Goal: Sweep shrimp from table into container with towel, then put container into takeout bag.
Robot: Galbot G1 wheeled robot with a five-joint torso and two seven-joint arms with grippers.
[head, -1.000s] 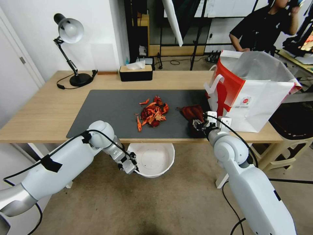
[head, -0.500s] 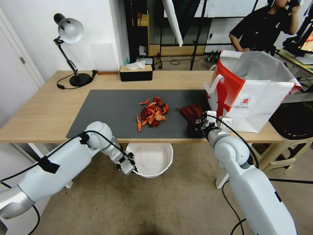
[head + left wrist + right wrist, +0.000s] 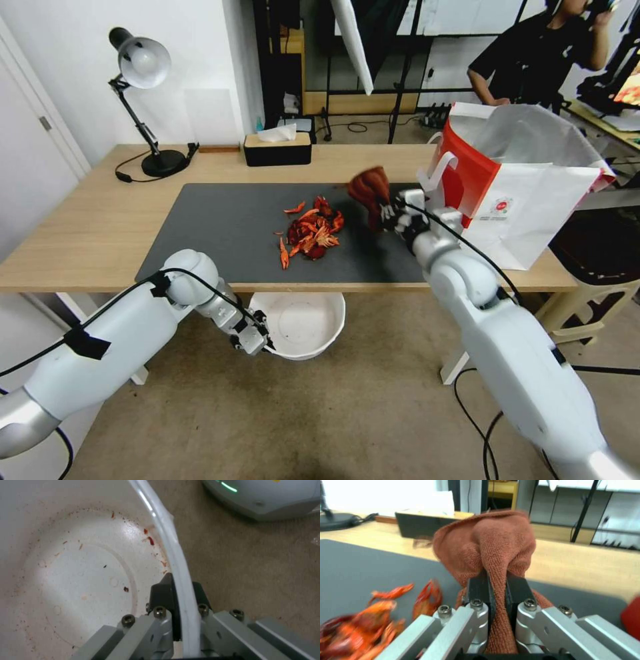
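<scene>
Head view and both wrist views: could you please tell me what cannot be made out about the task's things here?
- Takeout bag: its inside is hidden by its own walls in the head view.
- Container: its far rim is hidden under the table edge in the head view; the left wrist view cuts it off.
- Shrimp: blurred and cut off in the right wrist view.
- Towel: its lower part is hidden behind the right gripper.

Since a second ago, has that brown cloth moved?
Yes. The right gripper has lifted the towel off the mat, toward the tissue box.
</scene>
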